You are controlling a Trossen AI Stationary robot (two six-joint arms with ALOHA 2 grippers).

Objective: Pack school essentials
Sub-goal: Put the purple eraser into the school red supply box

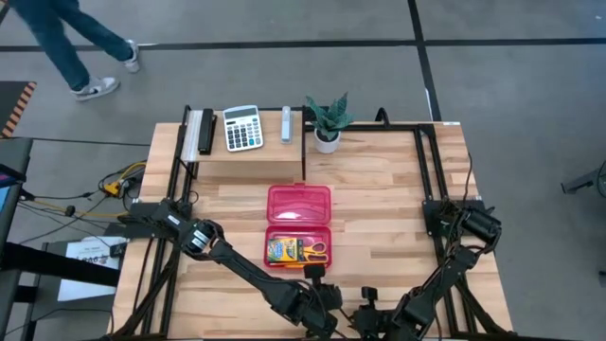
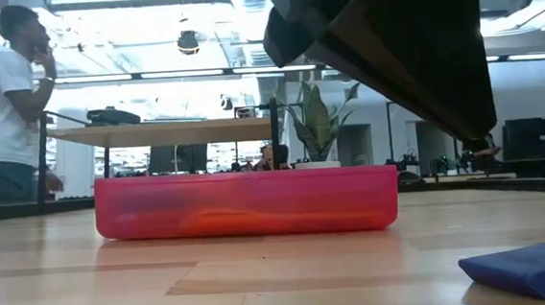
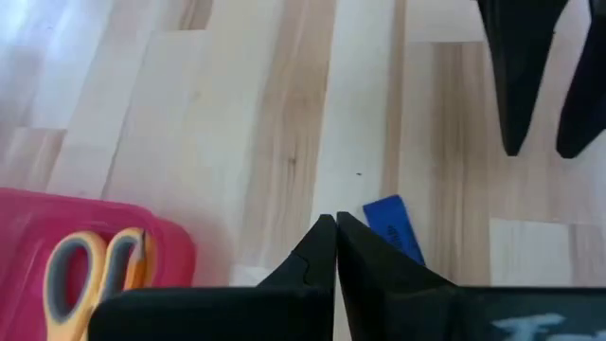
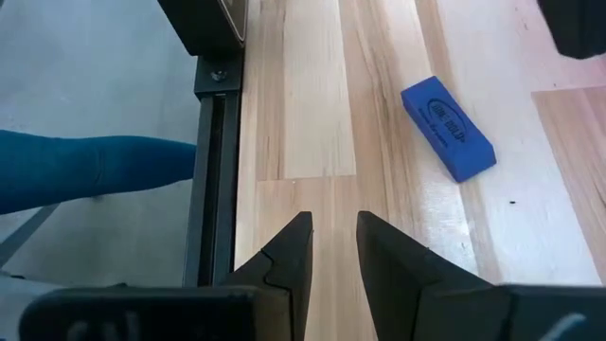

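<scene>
The open pink pencil case lies flat at the table's middle. A yellow-green crayon box and yellow-handled scissors lie in its near half. A small blue eraser lies flat on the wood near the front edge, seen also in the left wrist view and the low view. My left gripper hangs shut and holds nothing, above the table just short of the eraser and beside the case's near corner. My right gripper stands open with nothing in it, near the front edge, the eraser ahead of it.
A white calculator, a potted plant and a black-and-white bar stand along the far edge. Black frame rails border the table. Both arms crowd the front middle. A person stands beyond the table.
</scene>
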